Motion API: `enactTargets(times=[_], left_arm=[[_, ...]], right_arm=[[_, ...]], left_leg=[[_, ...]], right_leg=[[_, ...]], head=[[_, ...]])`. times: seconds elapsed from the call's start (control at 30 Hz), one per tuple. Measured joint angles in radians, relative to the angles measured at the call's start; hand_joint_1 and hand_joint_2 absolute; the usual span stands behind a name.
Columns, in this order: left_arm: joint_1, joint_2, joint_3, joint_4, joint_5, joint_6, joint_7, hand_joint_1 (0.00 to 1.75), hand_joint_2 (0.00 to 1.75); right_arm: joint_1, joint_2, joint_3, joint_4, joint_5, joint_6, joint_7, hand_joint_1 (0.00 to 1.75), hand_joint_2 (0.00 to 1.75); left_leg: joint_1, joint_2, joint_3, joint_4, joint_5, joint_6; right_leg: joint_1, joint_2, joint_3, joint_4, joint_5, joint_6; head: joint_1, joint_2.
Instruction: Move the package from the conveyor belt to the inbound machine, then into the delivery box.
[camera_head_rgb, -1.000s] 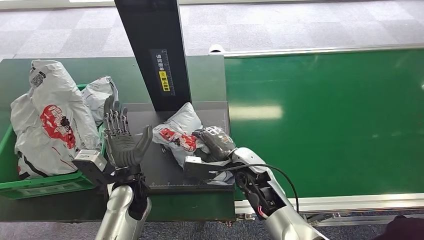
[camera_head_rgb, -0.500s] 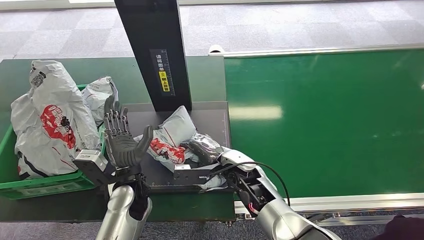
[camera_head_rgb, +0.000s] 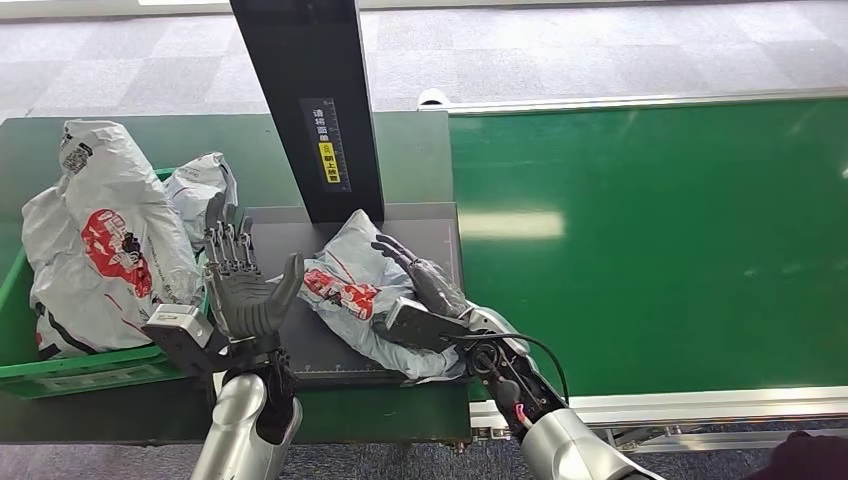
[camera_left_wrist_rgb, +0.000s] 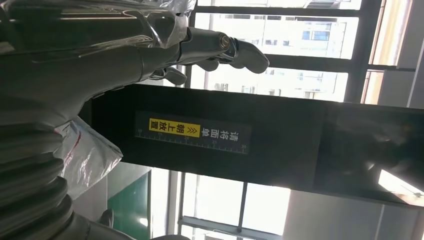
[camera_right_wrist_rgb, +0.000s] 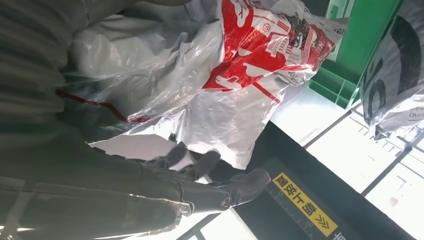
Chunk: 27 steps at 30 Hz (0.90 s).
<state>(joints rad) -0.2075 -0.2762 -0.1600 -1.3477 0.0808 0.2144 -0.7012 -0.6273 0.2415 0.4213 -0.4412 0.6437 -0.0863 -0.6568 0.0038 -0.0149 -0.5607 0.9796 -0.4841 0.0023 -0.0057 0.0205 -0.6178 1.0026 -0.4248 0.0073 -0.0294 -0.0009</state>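
Note:
A grey plastic package (camera_head_rgb: 345, 290) with a red print lies crumpled on the inbound machine's dark plate (camera_head_rgb: 300, 345), just before its black post (camera_head_rgb: 305, 110). My right hand (camera_head_rgb: 420, 285) lies along the package's right side, its fingers stretched out toward the post and closed on nothing. In the right wrist view the package (camera_right_wrist_rgb: 240, 65) bulges beside the outstretched right hand (camera_right_wrist_rgb: 200, 190). My left hand (camera_head_rgb: 245, 285) stands upright and spread at the plate's left edge, palm toward the head camera, a small gap between it and the package. The left wrist view has the left hand (camera_left_wrist_rgb: 220, 47) before the post's yellow label (camera_left_wrist_rgb: 192, 132).
The green delivery box (camera_head_rgb: 90, 375) at the left holds a tall grey package (camera_head_rgb: 100, 240) and a smaller one (camera_head_rgb: 200, 190). The green conveyor belt (camera_head_rgb: 650, 240) stretches to the right of the plate. The box's corner (camera_right_wrist_rgb: 360, 45) is near the package.
My right hand has uncurled from its grip on the package and stretched its fingers out. The package stayed in about the same place on the plate and spread flatter. The left hand has barely moved.

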Motion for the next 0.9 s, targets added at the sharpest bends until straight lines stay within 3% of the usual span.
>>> enactTargets(times=[0.5,0.73,0.9], left_arm=[[0.006,0.000,0.000,-0.002,0.000,-0.002,0.000,0.00,1.75],[0.016,0.000,-0.001,-0.002,-0.003,-0.016,0.000,0.00,1.75],[0.016,0.002,-0.008,-0.002,-0.024,-0.031,0.000,0.00,1.75]], right_arm=[[0.027,0.001,-0.075,-0.015,-0.122,0.032,-0.037,0.00,1.75],[0.082,0.001,-0.155,-0.059,-0.294,0.108,-0.042,0.00,1.75],[0.121,0.000,-0.197,-0.119,-0.348,0.107,-0.042,0.00,1.75]], left_leg=[[0.000,0.000,0.000,0.000,0.000,0.000],[0.000,0.000,0.000,0.000,0.000,0.000],[0.000,0.000,0.000,0.000,0.000,0.000]], right_leg=[[0.000,0.000,0.000,0.000,0.000,0.000],[0.000,0.000,0.000,0.000,0.000,0.000],[0.000,0.000,0.000,0.000,0.000,0.000]], head=[[0.000,0.000],[0.000,0.000],[0.000,0.000]])
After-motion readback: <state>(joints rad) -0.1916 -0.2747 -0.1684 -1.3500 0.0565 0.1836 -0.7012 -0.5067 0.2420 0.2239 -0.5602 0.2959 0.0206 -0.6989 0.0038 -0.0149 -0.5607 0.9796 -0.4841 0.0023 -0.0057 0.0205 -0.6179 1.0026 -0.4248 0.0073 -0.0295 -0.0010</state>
